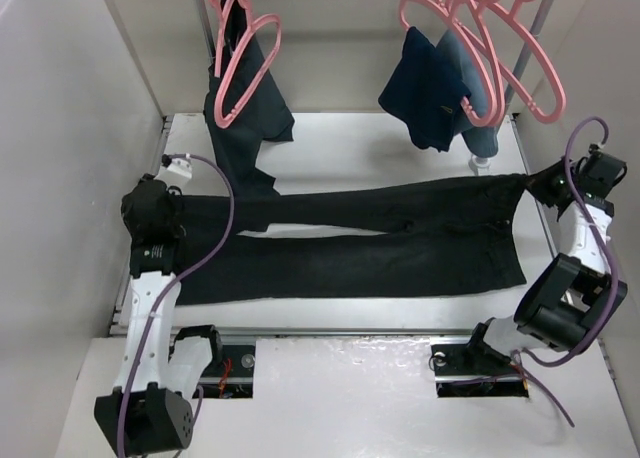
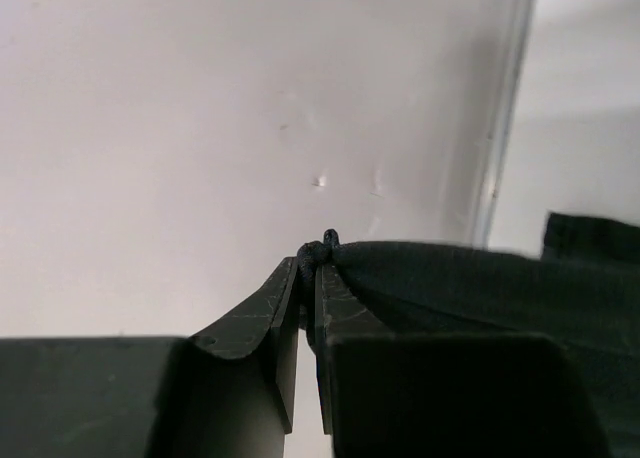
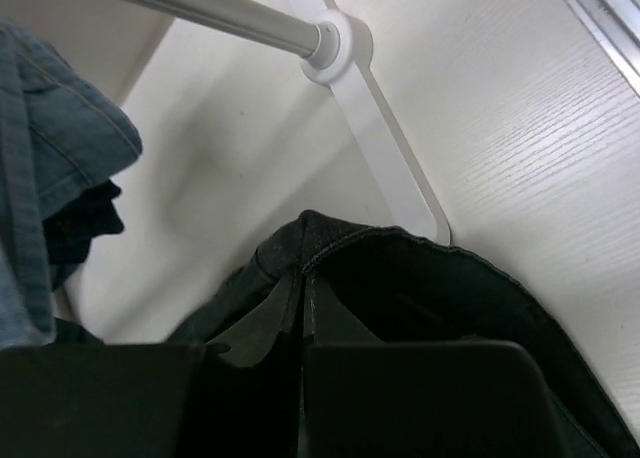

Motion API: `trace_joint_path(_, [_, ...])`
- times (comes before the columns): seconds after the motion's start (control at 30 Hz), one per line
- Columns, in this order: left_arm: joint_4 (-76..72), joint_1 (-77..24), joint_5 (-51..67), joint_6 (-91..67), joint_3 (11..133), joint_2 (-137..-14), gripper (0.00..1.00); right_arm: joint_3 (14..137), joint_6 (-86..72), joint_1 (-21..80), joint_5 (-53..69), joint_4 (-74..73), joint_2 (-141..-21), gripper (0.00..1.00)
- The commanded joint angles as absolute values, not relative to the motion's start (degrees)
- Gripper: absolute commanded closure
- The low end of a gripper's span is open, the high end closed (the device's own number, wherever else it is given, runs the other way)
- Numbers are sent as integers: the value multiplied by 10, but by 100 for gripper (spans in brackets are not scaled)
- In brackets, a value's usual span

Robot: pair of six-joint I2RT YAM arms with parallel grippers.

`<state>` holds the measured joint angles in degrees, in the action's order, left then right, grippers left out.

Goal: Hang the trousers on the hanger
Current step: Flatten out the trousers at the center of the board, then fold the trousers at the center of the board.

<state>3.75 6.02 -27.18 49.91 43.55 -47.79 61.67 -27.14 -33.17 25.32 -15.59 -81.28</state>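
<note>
The black trousers [image 1: 370, 240] lie stretched across the table, waistband to the right and leg ends to the left. My left gripper [image 1: 160, 210] is shut on a leg end; the left wrist view shows the black fabric [image 2: 460, 278] pinched between the fingers [image 2: 262, 313]. My right gripper [image 1: 545, 183] is shut on the waistband's far corner; the right wrist view shows the dark fabric [image 3: 420, 278] folded over the closed fingers [image 3: 268, 316]. Several pink hangers hang on the rail at the back; an empty one [image 1: 530, 53] is at the upper right.
Another black pair [image 1: 245, 128] hangs on pink hangers [image 1: 240, 73] at the back left, its end draping onto the table. A dark navy garment [image 1: 425, 88] and a denim one [image 1: 478, 88] hang at the back right. A rail post [image 3: 250, 26] and white walls enclose the table.
</note>
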Motion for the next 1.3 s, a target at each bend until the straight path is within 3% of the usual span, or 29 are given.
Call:
trace_joint_path(0.0, [-80, 83, -350, 498, 462, -496, 100, 626, -296, -363, 251, -76, -757, 100])
trace_joint_path(0.33, [7, 91, -298, 454, 372, -479, 100, 485, -372, -381, 284, -37, -729, 100])
trace_joint_path(0.63, [122, 91, -292, 504, 279, -458, 100, 342, -504, -386, 220, -30, -584, 100])
trace_joint_path(0.8, [56, 91, -303, 572, 301, -453, 100, 360, -527, -391, 212, -24, -597, 100])
trace_joint_path(1.0, [-34, 91, -327, 650, 380, -476, 100, 419, -509, -398, 293, -11, -634, 100])
trace_joint_path(1.13, [70, 91, -315, 650, 406, -471, 100, 343, -546, -430, 307, -11, -596, 100])
trace_joint_path(1.27, [197, 91, -361, 690, 342, -465, 100, 266, -591, -472, 366, -11, -585, 100])
